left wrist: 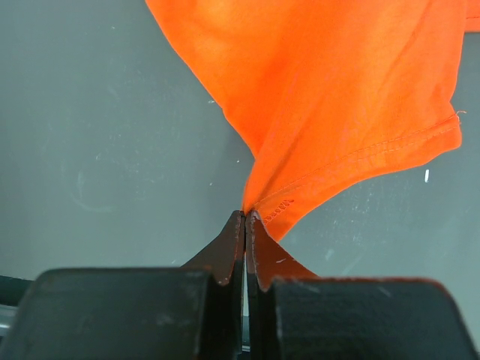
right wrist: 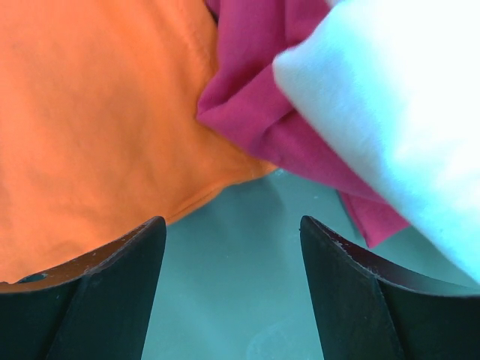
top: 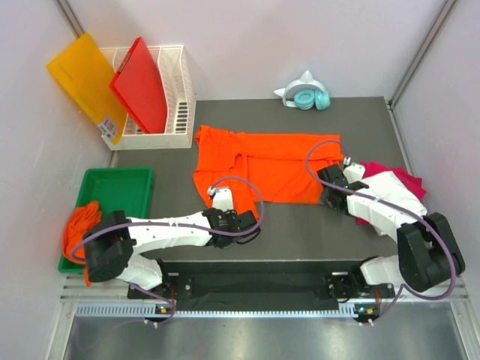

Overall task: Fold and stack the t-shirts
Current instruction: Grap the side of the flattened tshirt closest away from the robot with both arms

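An orange t-shirt [top: 259, 163] lies spread on the dark table [top: 300, 232], partly folded at its left side. My left gripper [top: 219, 196] is shut on its near left hem corner [left wrist: 281, 206]. My right gripper [top: 334, 180] is open and empty over bare table [right wrist: 232, 292], just off the shirt's right edge [right wrist: 90, 135]. A magenta-pink t-shirt [top: 409, 180] and a white t-shirt [top: 386, 184] lie bunched at the right, partly under my right arm; both show in the right wrist view, pink [right wrist: 255, 105] and white [right wrist: 390, 97]. More orange shirts [top: 79, 225] hang over the green tray's edge.
A green tray [top: 116, 184] sits at the left. A white basket [top: 176, 97] at the back left holds a red board [top: 142, 82] and a yellow-orange board [top: 86, 79]. White and teal headphones [top: 306, 95] lie at the back edge.
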You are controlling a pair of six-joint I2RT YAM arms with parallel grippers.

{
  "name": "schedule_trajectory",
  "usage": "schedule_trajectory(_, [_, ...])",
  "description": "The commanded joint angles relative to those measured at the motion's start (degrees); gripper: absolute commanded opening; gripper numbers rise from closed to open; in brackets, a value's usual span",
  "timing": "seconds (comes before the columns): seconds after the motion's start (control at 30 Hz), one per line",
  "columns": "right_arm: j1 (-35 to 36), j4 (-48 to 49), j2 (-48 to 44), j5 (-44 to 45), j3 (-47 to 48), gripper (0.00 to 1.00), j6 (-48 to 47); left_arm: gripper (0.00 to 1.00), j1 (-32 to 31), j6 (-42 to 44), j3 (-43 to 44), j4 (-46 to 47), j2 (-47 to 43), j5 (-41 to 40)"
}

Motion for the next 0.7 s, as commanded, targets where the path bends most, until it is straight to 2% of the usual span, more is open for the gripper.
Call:
schedule_trajectory(0.0, [-1.7,1.2,0.5,2.3,3.9,0.72,-0.1,0.0,-0.2,0.2,0.6,-0.6,-2.6,-1.0])
schedule_trajectory(0.1, [-2.3,1.2,1.5,3.0,4.3,0.7,-0.3,0.0,-0.2,0.4,0.6,-0.4,-2.7,-1.3])
schedule_trajectory(0.23, [-2.9,1.6,3.4,3.1,4.3,0.59,-0.2,0.0,-0.2,0.4,0.9,-0.4,-2.1,-1.4])
schedule_trajectory(0.33, [-3.2,1.8,4.8,2.5,4.3,0.56,-0.1,0.0,-0.2,0.5,0.9,-0.3,-2.0,-1.5])
schedule_trajectory(0.67, [-5.4,2.6,8.3,0.2,5.2,0.53,-1.3,0.0,-0.1,1.3,1.4,0.5,-1.0,-1.6])
